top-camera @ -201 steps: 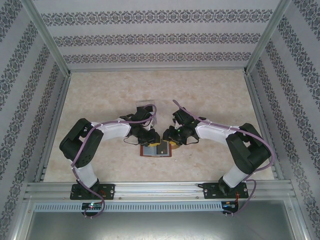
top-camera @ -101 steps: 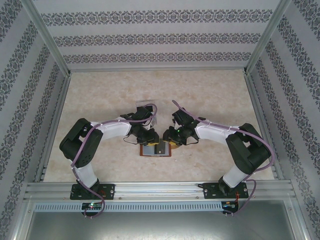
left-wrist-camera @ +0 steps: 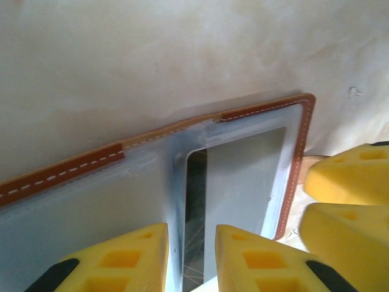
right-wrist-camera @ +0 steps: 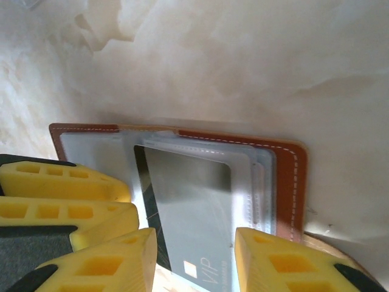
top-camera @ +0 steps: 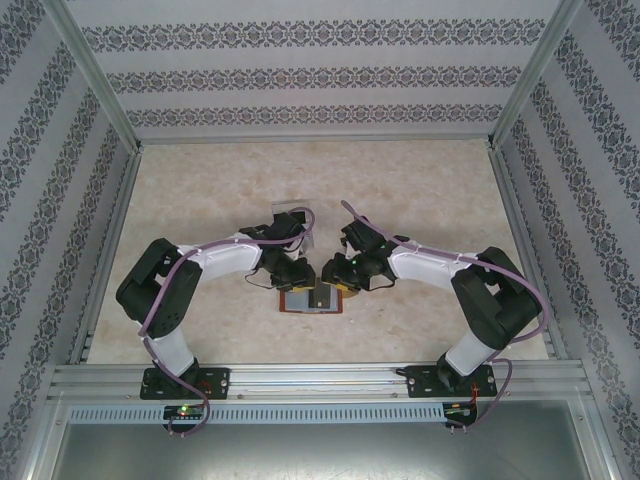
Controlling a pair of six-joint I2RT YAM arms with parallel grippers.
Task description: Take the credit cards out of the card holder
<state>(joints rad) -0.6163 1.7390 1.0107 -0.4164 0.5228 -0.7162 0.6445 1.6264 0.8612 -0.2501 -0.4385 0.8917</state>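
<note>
The brown card holder point(top-camera: 300, 300) lies open on the table between both wrists, grey-blue inside up. In the right wrist view a pale grey credit card point(right-wrist-camera: 194, 207) marked VIP with a dark stripe sticks partway out of its slot point(right-wrist-camera: 258, 182). My right gripper point(right-wrist-camera: 196, 255) straddles that card, its yellow fingers clear of the long edges. My left gripper point(left-wrist-camera: 192, 255) stands narrowly open over the holder point(left-wrist-camera: 91, 201), its tips on either side of the card's dark stripe point(left-wrist-camera: 196, 201). The right fingers point(left-wrist-camera: 349, 176) sit just off the holder's brown edge. The left fingers point(right-wrist-camera: 61, 182) rest on the other half.
A clear plastic tray point(top-camera: 290, 215) sits just behind the left wrist. A tan wooden disc point(top-camera: 347, 290) pokes out beside the holder under the right gripper. Patterned walls and metal rails point(top-camera: 110, 250) bound the pale table.
The left jaws have parted slightly. Both wrists have edged a little to the left; the holder stays in place.
</note>
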